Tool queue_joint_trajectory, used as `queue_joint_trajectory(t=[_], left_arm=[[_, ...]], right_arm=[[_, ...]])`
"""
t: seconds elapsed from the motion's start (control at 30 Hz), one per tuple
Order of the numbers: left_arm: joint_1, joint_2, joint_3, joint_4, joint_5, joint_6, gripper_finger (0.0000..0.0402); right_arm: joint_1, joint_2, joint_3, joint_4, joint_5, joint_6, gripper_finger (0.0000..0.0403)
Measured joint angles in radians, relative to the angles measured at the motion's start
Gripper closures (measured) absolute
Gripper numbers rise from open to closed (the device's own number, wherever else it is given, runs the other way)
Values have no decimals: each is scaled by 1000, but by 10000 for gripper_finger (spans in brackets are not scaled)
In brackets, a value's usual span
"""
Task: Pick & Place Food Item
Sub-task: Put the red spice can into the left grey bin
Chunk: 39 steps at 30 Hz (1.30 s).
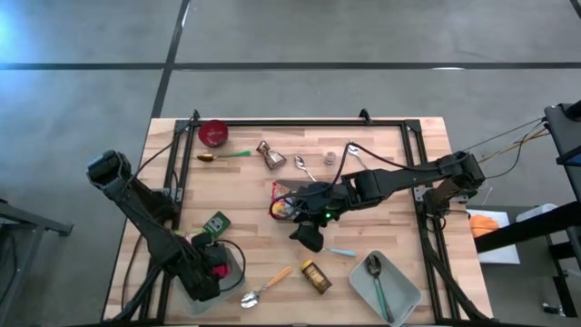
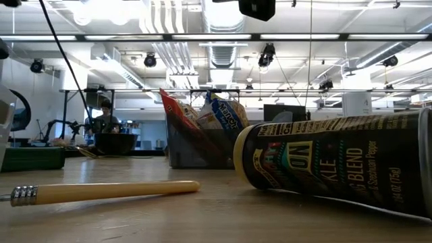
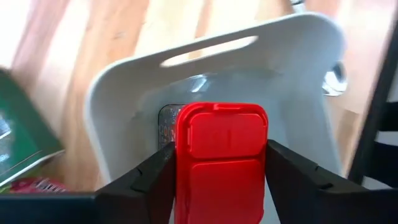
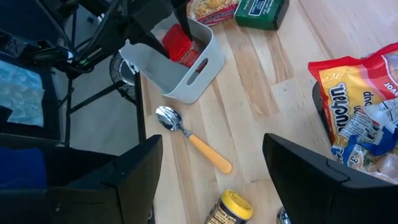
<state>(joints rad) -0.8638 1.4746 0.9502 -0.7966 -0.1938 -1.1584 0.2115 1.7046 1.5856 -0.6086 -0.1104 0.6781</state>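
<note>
A container with a red flip lid (image 3: 221, 162) stands inside a pale grey bin (image 3: 118, 93) at the table's near left corner. My left gripper (image 3: 221, 180) reaches down into the bin (image 1: 234, 272), one finger on each side of the lid. The right wrist view shows the same red container (image 4: 180, 43) in the bin (image 4: 189, 78) under the left arm. My right gripper (image 1: 307, 238) hangs open above the table's middle, next to a dark basket of snack bags (image 1: 286, 202), with nothing between its fingers. My left gripper is still part open, with the red lid between its two fingers (image 3: 152, 177) but not yet gripped. The fingers come from above, pointing steeply down into the bin. The container's red, labelled body (image 3: 166, 124) is mostly hidden under the lid, so whether it rests on the bin's floor does not show.
A green box (image 1: 216, 223) lies just beyond the bin. An orange-handled spoon (image 1: 268, 286) and a yellow-lidded spice jar (image 1: 316, 276), on its side, lie near the front edge. A grey tray (image 1: 399, 295) with a spoon stands at the near right, a red bowl (image 1: 213, 133) at the far left.
</note>
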Motion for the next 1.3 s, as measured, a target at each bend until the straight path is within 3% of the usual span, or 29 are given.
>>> queue_joint_trajectory(t=[0.2, 0.77, 1.3], left_arm=[[15, 0, -1, -8, -1, -6, 160], [32, 0, -1, -3, 21, -36, 144], [67, -2, 0, 4, 40, -44, 7]], right_arm=[[0, 0, 0, 0, 0, 1, 130], [0, 0, 0, 0, -1, 3, 130], [0, 0, 0, 1, -1, 1, 130]])
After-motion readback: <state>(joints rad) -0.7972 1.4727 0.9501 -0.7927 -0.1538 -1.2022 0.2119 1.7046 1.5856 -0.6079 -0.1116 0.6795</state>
